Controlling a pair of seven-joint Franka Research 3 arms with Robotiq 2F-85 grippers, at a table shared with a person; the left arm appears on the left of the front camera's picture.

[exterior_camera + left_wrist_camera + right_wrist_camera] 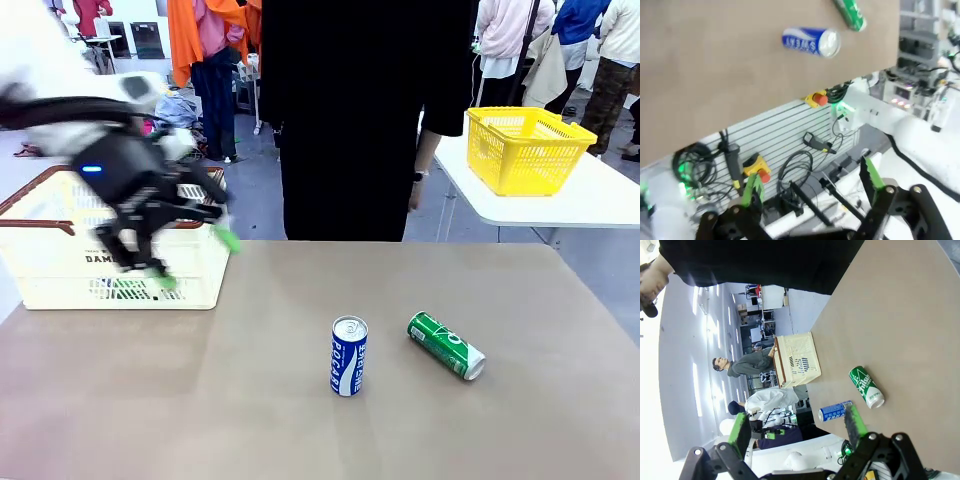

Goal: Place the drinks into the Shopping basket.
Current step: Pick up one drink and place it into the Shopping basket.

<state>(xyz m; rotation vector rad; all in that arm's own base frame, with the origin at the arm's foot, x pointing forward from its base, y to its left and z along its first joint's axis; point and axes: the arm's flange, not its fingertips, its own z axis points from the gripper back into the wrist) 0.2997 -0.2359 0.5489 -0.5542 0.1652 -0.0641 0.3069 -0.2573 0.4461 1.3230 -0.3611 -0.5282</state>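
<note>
A blue can [349, 356] stands upright on the tan table, with a green can [446, 345] lying on its side just to its right. The cream Shopping basket [60, 270] sits at the table's far left. My left gripper [197, 261], blurred, hangs open and empty in front of the basket's right side. The left wrist view has its fingers [871, 172] spread, with the blue can [810, 41] and green can [850, 11] far off. My right gripper [797, 427] is open and empty, well away from the green can [867, 386], blue can [835, 411] and basket [795, 360].
A person in black [360, 120] stands at the table's far edge. A yellow mesh basket [525, 148] sits on a separate white table at the back right. Bare tabletop [200, 400] surrounds the cans.
</note>
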